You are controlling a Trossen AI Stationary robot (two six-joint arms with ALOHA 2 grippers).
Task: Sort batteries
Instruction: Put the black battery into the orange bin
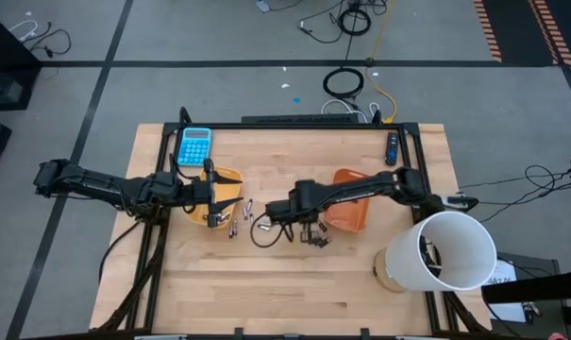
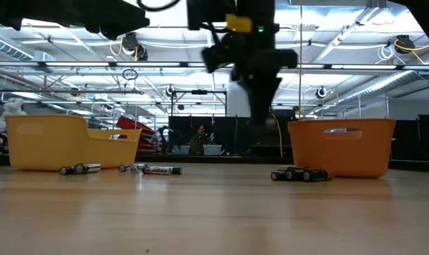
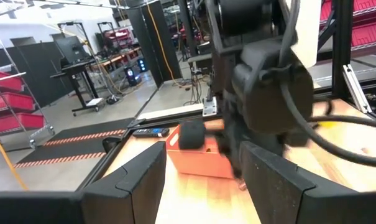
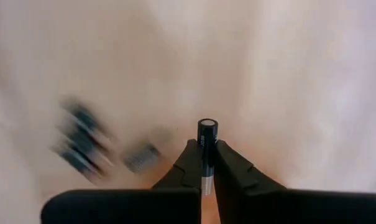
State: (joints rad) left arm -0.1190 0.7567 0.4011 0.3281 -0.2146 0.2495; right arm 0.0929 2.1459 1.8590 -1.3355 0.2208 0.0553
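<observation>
Though the right gripper (image 4: 206, 163) pinches a single battery (image 4: 206, 144) along much of its length, with only the top end standing proud of the fingertips, a quick swing toward either tray could, I judge, let it pivot or slide out and roll across the tabletop (image 1: 294, 283). That gripper hangs above the middle of the tabletop, between the yellow tray (image 1: 224, 194) toward the left edge and the orange tray (image 1: 351, 212) toward the right edge. A second risk is a clash of arms, since the left gripper (image 3: 203, 180), its fingers spread wide and holding nothing, points straight at the right arm from close by, over the yellow tray.

Loose batteries lie in two groups on the wood: one (image 2: 154, 169) just beside the yellow tray, another (image 2: 299, 174) just in front of the orange tray. A low pass could scatter them.

Much is hard to read. Motion smears the loose batteries in the right wrist view, so their kind cannot be told. Whether either tray already holds batteries is hidden by the arms from above and by the tray walls from table height. A big white bucket (image 1: 445, 250) covers the right front corner.
</observation>
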